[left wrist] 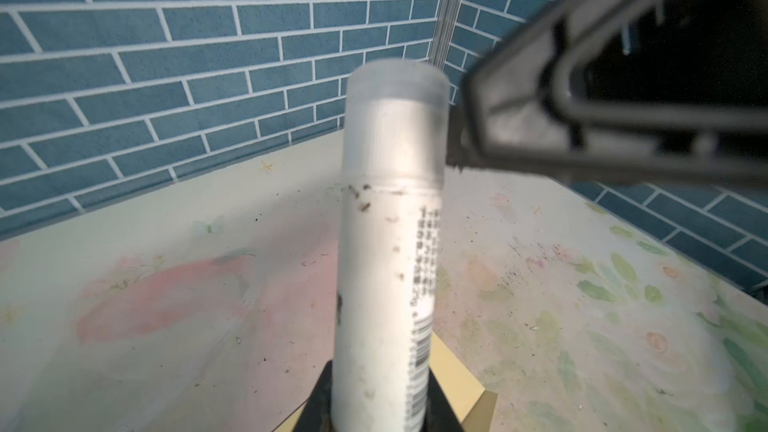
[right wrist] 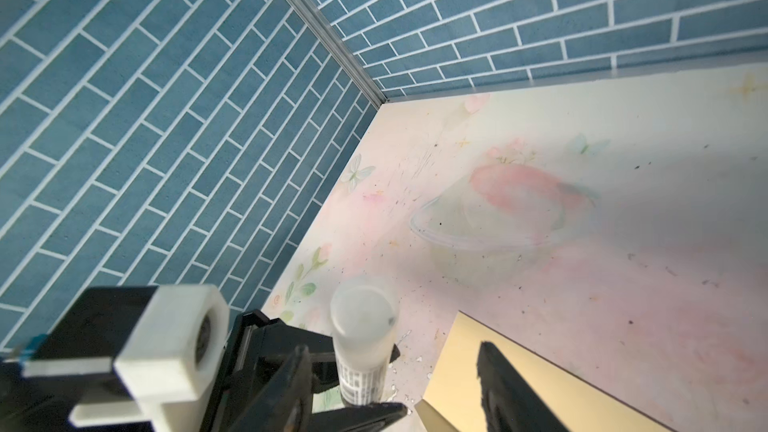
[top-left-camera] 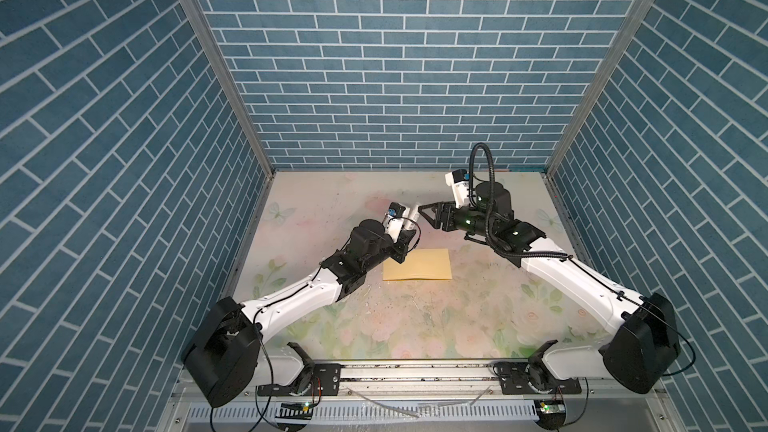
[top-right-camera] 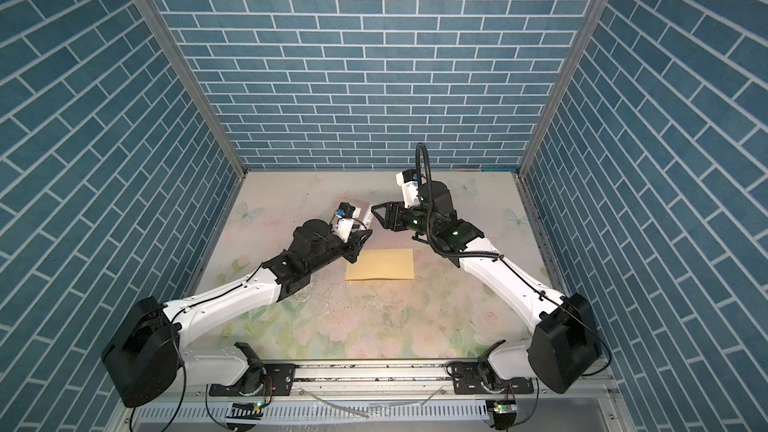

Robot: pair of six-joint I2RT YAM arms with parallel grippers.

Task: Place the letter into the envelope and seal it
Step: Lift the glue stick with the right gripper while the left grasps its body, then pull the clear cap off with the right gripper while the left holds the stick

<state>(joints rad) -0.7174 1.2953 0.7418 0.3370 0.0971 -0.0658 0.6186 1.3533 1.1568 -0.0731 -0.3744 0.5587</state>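
Blue brick-patterned walls (top-left-camera: 395, 56) are seen on three sides of a floral-printed table (top-left-camera: 415, 326); two arms are mounted at its near edge.

The left arm (top-left-camera: 291, 297) is extended from the near left toward the centre; its wrist is raised above the table, and the left gripper (top-left-camera: 405, 238) is directed roughly level and toward the far right. The right arm (top-left-camera: 582, 276) is extended from the near right; its wrist is turned toward the centre, and the right gripper (top-left-camera: 422, 211) is directed leftward, roughly level, above the table.

Items are counted as follows: one envelope (top-left-camera: 417, 264); one glue stick (top-left-camera: 411, 216); two grippers.

The envelope is laid flat at the centre of the table, on the near side of both grippers; it is touched by neither.

The jaws of the left gripper are closed narrowly on the lower body of the glue stick; the stick is held clear of the table, with its cap (left wrist: 397, 118) fitted and pointed toward the right gripper.

The jaws of the right gripper are set apart; one finger (left wrist: 519, 118) is positioned just beside the cap; whether contact is made cannot be determined.
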